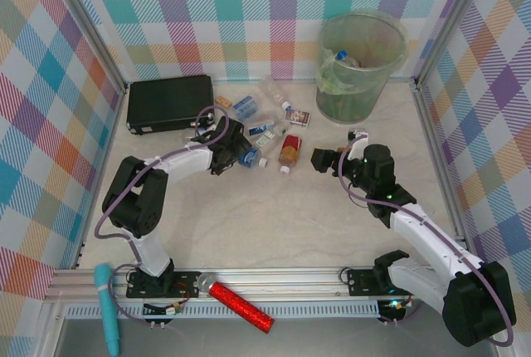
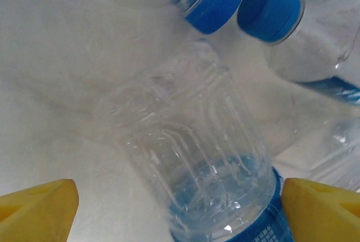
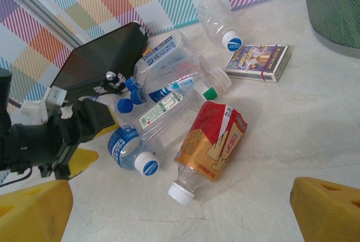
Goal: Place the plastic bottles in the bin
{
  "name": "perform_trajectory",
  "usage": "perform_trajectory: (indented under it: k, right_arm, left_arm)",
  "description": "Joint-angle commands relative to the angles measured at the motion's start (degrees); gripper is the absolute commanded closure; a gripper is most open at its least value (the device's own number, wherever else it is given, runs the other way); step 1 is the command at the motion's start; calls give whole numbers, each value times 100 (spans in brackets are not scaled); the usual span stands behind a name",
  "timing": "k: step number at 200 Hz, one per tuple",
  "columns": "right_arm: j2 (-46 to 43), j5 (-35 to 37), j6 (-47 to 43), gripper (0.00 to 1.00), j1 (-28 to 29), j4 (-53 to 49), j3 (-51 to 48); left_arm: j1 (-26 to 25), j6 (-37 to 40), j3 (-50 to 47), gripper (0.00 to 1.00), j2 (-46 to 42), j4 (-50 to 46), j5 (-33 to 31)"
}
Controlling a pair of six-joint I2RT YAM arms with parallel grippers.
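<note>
plastic bottles (image 1: 267,134) lay mostly in a loose heap on the table (image 1: 274,224), between the black case (image 1: 170,101) and the bin (image 1: 369,100), near the bin but apart from it. a few were already inside the bin, one with a blue cap showing through its wall, so the job looked only partly done, with roughly half a dozen or more left to move. the left gripper (image 2: 180,208) was open, its yellow fingers on either side of a clear bottle (image 2: 185,140) with a blue label that lay on the table; it had not closed on it. the right gripper (image 3: 180,208) was open and empty, held short of a red-and-gold bottle (image 3: 211,140). a small printed box (image 3: 259,62) lay at the edge of the heap and, by my reading, should stay behind.
</note>
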Motion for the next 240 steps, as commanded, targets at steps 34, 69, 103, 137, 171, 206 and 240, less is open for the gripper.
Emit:
perform_trajectory:
  k: [34,69,103,137,171,206,240]
  right_arm:
    - [33,-108,83,1,69,216,-18]
    - [72,-122,82,1,87,230,-17]
    - [102,-142,86,1,102,224,16]
    - [33,-115,78,1,109,192,9]
    - [71,-356,68,1,120,205,65]
    - [338,-878,232,1,131,248,265]
    - [436,-1890,668,1,148,511,391]
  left_arm:
    - [211,-161,205,8,467,413,-94]
    - [292,-115,202,11,530,491,-74]
    - [375,-60,28,23,471,778,-1]
    - [398,-84,-175,42,296,1093,180]
    - [360,-42,-417,40,-130,1177,292]
    - [139,440,-569,40,-799,1041,203]
    - [-237,1355,-633,39,-1440,1045,172]
